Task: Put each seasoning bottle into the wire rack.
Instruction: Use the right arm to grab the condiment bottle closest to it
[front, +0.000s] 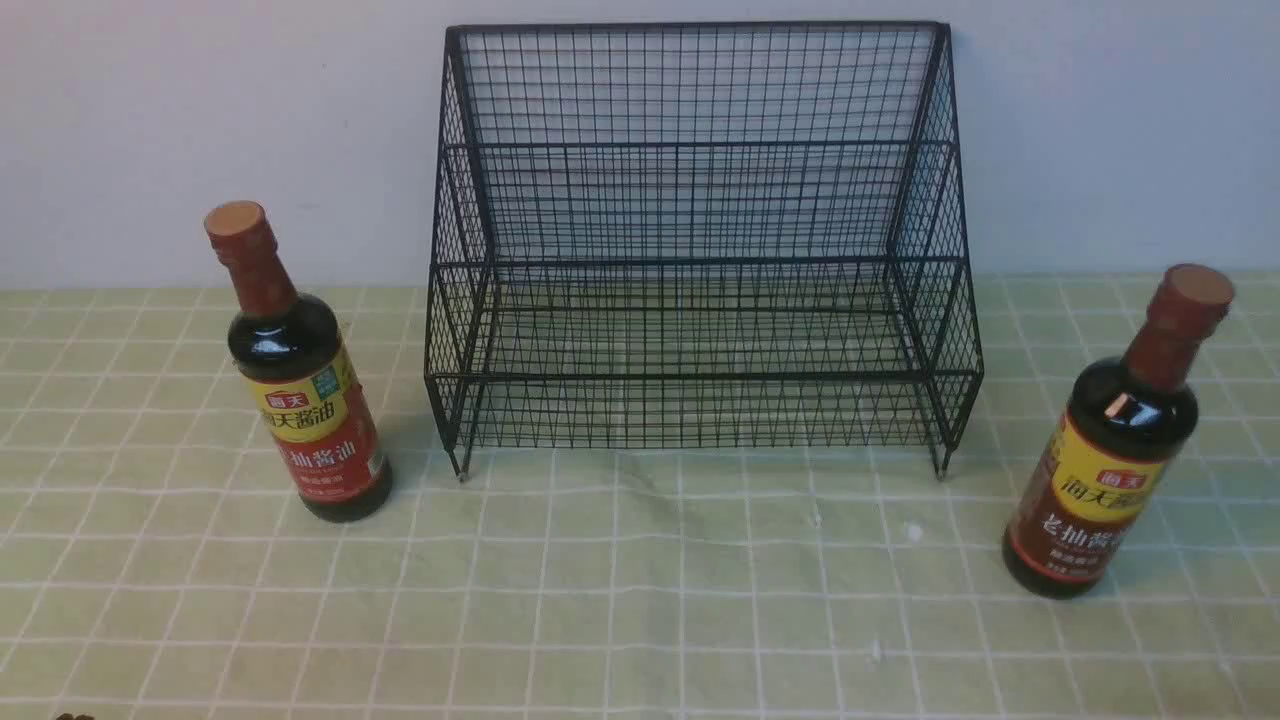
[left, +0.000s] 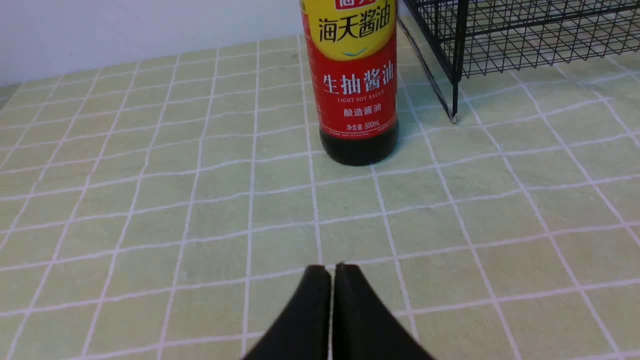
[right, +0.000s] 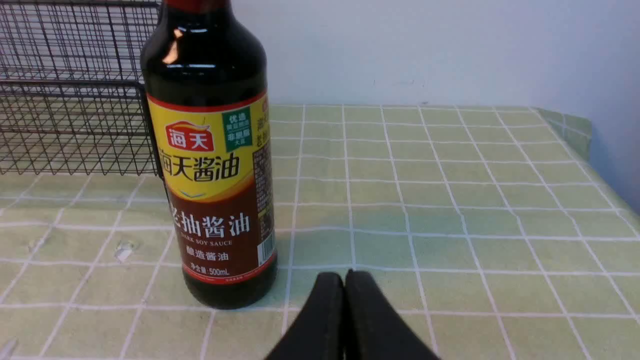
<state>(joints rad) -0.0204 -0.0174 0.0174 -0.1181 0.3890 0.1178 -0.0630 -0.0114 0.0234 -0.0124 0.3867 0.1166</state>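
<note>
Two dark seasoning bottles with yellow-and-red labels stand upright on the checked green cloth. The left bottle (front: 300, 380) (left: 356, 85) is beside the wire rack's left end, the right bottle (front: 1115, 450) (right: 215, 175) off its right end. The black wire rack (front: 700, 250) stands at the back centre with nothing in either tier. Neither arm shows in the front view. My left gripper (left: 332, 267) is shut and holds nothing, a short way in front of the left bottle. My right gripper (right: 344, 274) is shut too, well above the table, some way in front of the right bottle and just to one side.
A pale wall rises right behind the rack. The cloth's right edge (right: 595, 145) drops off beyond the right bottle. The rack's front leg (left: 454, 107) stands close beside the left bottle.
</note>
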